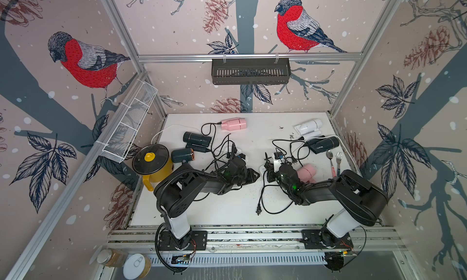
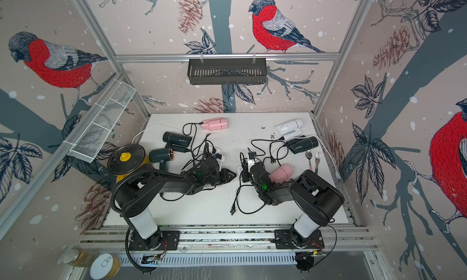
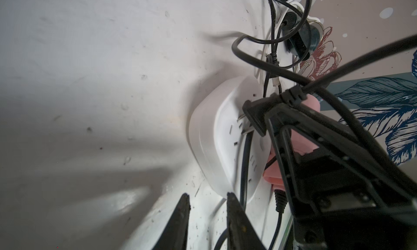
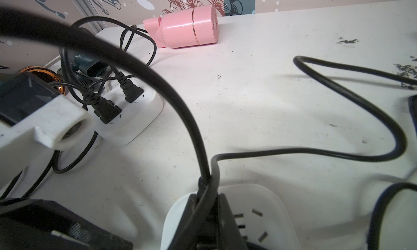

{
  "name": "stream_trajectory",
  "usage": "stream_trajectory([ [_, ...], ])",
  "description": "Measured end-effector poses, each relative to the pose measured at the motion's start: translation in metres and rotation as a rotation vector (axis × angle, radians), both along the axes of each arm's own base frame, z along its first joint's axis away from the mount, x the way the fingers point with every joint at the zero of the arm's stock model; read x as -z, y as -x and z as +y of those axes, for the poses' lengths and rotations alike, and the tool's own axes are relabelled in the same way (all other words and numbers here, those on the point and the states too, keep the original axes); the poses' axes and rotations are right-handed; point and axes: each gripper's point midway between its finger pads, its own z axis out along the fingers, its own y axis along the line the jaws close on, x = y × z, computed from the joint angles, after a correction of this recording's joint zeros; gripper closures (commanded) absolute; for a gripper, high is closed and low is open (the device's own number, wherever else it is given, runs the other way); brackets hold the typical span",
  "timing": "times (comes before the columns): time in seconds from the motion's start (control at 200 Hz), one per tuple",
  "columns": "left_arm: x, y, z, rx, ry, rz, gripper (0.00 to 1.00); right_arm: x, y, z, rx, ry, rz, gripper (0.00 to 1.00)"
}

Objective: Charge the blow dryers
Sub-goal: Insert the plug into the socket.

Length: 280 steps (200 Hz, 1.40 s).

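Several blow dryers lie on the white table: pink (image 1: 233, 124), black (image 1: 197, 139), dark green with a copper nozzle (image 1: 182, 155), white (image 1: 308, 126), black (image 1: 323, 144), and pink (image 1: 307, 172) beside my right arm. My right gripper (image 4: 205, 203) is shut on a black plug (image 3: 255, 115). The plug's prongs touch the sockets of the right white power strip (image 3: 212, 147). My left gripper (image 3: 207, 198) is open and holds nothing, with one fingertip at that strip's edge. Two plugs sit in the left power strip (image 4: 133, 115).
A yellow pot with a black lid (image 1: 151, 162) stands by my left arm. A spoon (image 1: 329, 156) and fork (image 1: 339, 157) lie at the right. Black cords tangle mid-table, and a loose plug (image 1: 258, 210) lies near the front. Baskets hang on the left wall (image 1: 129, 124) and back wall (image 1: 250, 71).
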Motion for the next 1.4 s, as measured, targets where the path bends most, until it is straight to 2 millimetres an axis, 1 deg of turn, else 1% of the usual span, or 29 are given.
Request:
stream_trajectory([
  [0.165, 0.004, -0.009, -0.010, -0.006, 0.013, 0.008, 0.70, 0.001, -0.001, 0.000, 0.003, -0.005, 0.000, 0.88],
  [0.385, 0.004, -0.023, -0.018, -0.023, 0.021, 0.007, 0.70, 0.002, -0.008, 0.002, 0.024, -0.020, -0.026, 0.87],
  [0.465, 0.005, -0.032, -0.016, -0.045, 0.011, 0.007, 0.70, 0.002, -0.011, 0.001, 0.041, -0.047, -0.030, 0.86],
  [0.54, 0.004, -0.045, -0.011, -0.074, -0.002, -0.003, 0.70, 0.001, -0.015, 0.000, 0.049, -0.054, -0.035, 0.84],
  [0.66, 0.005, -0.067, 0.000, -0.115, -0.032, -0.021, 0.70, 0.000, -0.023, 0.002, 0.057, -0.056, -0.033, 0.79],
  [0.73, 0.008, -0.073, 0.006, -0.123, -0.054, -0.027, 0.70, 0.001, -0.026, 0.003, 0.056, -0.047, -0.020, 0.77],
  [0.845, 0.010, -0.073, 0.008, -0.110, -0.074, -0.026, 0.70, 0.002, -0.026, 0.003, 0.045, -0.037, 0.000, 0.71],
  [0.995, 0.007, -0.070, 0.007, -0.090, -0.076, -0.036, 0.70, -0.007, -0.024, 0.000, 0.021, -0.044, 0.015, 0.58],
  [1.081, -0.002, -0.068, 0.005, -0.076, -0.061, -0.048, 0.70, -0.010, -0.021, 0.001, -0.004, -0.052, 0.028, 0.55],
  [1.276, -0.024, -0.063, 0.001, -0.051, -0.040, -0.098, 0.70, -0.013, -0.014, 0.002, -0.053, -0.057, 0.070, 0.54],
  [1.336, -0.026, -0.062, 0.000, -0.047, -0.037, -0.101, 0.70, -0.013, -0.011, 0.002, -0.066, -0.054, 0.083, 0.50],
  [1.401, -0.025, -0.059, 0.000, -0.043, -0.041, -0.097, 0.70, -0.013, -0.008, 0.002, -0.078, -0.047, 0.095, 0.44],
])
